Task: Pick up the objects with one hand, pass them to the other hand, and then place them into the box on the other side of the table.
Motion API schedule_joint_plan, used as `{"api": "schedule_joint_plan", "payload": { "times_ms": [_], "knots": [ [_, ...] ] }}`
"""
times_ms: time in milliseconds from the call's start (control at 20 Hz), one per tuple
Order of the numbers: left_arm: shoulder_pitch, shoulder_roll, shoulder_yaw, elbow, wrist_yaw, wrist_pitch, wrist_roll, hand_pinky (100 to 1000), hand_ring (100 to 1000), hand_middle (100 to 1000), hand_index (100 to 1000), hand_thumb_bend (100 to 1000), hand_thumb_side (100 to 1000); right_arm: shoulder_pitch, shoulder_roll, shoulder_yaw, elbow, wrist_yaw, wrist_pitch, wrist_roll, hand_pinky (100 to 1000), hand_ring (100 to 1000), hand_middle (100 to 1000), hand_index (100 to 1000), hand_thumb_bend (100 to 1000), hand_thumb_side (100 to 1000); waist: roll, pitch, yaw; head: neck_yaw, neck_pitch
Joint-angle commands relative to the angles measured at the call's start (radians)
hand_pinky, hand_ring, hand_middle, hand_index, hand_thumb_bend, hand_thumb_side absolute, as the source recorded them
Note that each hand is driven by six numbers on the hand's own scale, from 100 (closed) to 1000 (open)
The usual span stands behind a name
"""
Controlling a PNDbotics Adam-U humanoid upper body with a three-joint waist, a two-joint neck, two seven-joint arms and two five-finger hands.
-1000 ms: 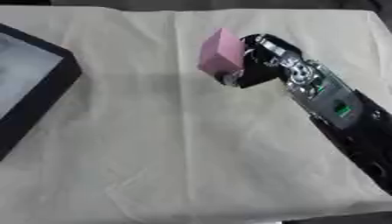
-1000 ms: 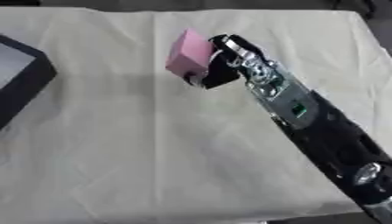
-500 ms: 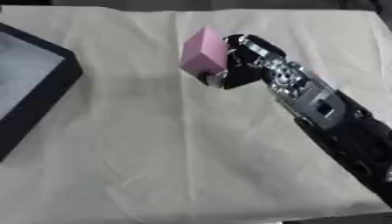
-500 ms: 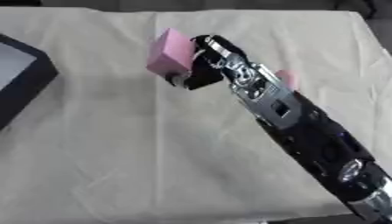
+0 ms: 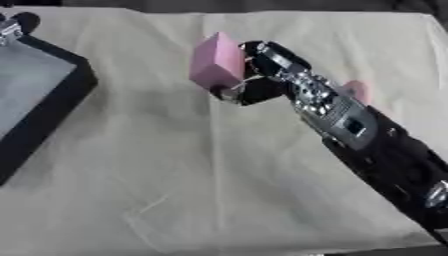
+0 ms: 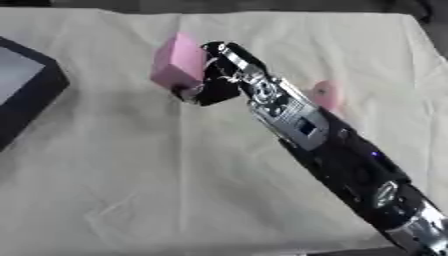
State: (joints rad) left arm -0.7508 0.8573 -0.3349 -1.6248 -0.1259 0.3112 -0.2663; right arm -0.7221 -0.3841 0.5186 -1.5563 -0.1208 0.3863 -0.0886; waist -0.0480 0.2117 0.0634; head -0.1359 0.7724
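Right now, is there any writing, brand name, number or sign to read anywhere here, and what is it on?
None can be read.
Pink block held in the right hand: plain faces, no print.
Black box at the left: no label visible.
Small panel on the robot's forearm: a mark may be there, but it is too blurred to read.
Cream cloth and the second pink thing beside the arm: no text.

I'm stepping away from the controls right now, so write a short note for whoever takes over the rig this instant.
Right hand: shut on the pink block, which it holds above the cloth-covered table.
Left hand: just coming into view at the top left, by the black box.
Black box: at the table's left edge.
A second pink thing lies on the cloth, partly hidden behind the right arm.
Done: block picked up.
Left: pass it to the left hand, place it in the box, then probably the second thing.
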Motion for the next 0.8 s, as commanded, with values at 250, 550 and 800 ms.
{"api": "schedule_joint_plan", "payload": {
  "times_ms": [250,550,800],
  "knots": [
    [-0.098,-0.020,-0.091,-0.015,-0.050,0.019,-0.096,797,739,744,806,453,595,-0.034,0.011,0.005,0.021,-0.014,-0.057,-0.045,789,610,613,554,328,100,0.025,-0.045,0.010,-0.020,-0.002],
    [-0.161,-0.067,-0.171,0.025,-0.083,0.029,-0.145,801,748,753,822,464,599,-0.048,0.023,0.018,0.036,-0.041,-0.095,-0.088,791,611,615,556,321,100,0.030,-0.052,0.014,-0.024,-0.002],
    [-0.189,-0.102,-0.204,0.043,-0.111,0.028,-0.151,808,756,764,843,486,583,-0.052,0.035,0.030,0.044,-0.068,-0.131,-0.123,791,611,616,556,320,100,0.033,-0.053,0.017,-0.027,-0.002]
  ]
}}
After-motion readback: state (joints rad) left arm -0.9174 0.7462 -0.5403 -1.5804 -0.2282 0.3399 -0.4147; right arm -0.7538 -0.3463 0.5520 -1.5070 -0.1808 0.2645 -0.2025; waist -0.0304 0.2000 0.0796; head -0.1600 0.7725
